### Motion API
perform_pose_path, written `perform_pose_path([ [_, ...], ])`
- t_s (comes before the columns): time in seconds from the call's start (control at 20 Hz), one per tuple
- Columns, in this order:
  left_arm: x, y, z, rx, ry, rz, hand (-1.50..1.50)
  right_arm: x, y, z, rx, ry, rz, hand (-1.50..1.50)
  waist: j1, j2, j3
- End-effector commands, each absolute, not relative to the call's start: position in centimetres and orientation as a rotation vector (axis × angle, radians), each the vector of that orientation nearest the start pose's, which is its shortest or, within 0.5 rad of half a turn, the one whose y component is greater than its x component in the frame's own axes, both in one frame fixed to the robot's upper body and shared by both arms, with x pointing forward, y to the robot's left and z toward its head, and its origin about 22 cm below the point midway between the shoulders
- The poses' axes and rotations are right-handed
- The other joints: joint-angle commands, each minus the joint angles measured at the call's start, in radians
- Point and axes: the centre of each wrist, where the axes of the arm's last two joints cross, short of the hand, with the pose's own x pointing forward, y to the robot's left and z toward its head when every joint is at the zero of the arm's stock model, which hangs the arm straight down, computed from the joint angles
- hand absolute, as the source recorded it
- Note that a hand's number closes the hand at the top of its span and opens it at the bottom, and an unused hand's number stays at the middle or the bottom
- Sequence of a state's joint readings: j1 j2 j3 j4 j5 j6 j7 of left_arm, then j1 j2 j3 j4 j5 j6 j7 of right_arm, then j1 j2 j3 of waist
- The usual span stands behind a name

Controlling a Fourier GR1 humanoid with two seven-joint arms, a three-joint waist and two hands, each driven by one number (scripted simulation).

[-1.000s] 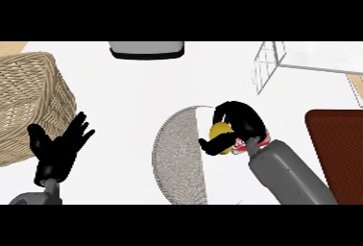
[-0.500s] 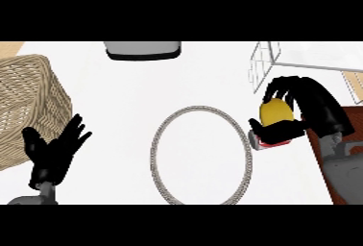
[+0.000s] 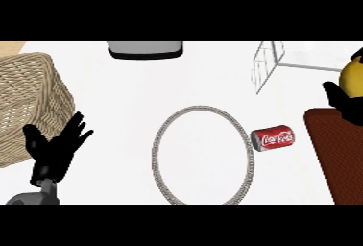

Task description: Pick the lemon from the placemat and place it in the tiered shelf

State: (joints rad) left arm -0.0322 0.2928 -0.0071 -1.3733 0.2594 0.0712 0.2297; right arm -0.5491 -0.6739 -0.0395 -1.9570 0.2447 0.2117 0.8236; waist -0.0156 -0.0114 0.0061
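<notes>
R hand (image 3: pixel 344 102) at right edge, fingers curled round the lemon (image 3: pixel 352 77), held above table near wire tiered shelf (image 3: pixel 273 61). L hand (image 3: pixel 53 146) rests lower left, fingers spread. Placemat (image 3: pixel 204 154) bare; cola can (image 3: pixel 273 138) just beside it.

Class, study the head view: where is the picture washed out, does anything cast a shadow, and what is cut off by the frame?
Head view: the white counter is evenly bright and nearly featureless, with no clear shadows under the red cola can or the oval grey-rimmed placemat; the right edge crops the yellow lemon and the black right hand holding it.
</notes>
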Motion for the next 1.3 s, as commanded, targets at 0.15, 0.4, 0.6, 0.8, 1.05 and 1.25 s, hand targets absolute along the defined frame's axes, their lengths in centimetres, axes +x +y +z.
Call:
perform_pose_path([
  [0.15,24.8,30.1,-3.0,0.099,-1.12,0.039,0.0,27.1,-30.2,34.2,-0.961,-1.546,0.445,1.5,0.02,0.012,-0.007],
  [0.4,24.6,30.6,-1.4,0.083,-1.106,0.041,0.0,28.6,-34.3,37.8,-0.969,-1.531,0.383,1.5,0.031,0.013,-0.006],
  [0.6,24.5,28.8,-3.0,0.077,-1.118,0.018,0.0,31.0,-35.3,39.8,-1.004,-1.529,0.356,1.5,0.038,0.016,-0.007],
  [0.8,25.4,29.2,-2.1,0.083,-1.116,0.018,0.0,33.0,-37.5,40.5,-0.99,-1.528,0.371,1.5,0.044,0.02,-0.007],
  [1.05,25.6,27.9,-2.4,0.101,-1.125,0.016,0.0,35.5,-37.7,39.2,-0.986,-1.494,0.451,1.5,0.041,0.019,-0.007],
  [1.25,24.5,28.9,-2.8,0.063,-1.127,0.034,0.0,36.7,-39.6,38.4,-1.016,-1.487,0.503,1.5,0.051,0.021,-0.006],
])
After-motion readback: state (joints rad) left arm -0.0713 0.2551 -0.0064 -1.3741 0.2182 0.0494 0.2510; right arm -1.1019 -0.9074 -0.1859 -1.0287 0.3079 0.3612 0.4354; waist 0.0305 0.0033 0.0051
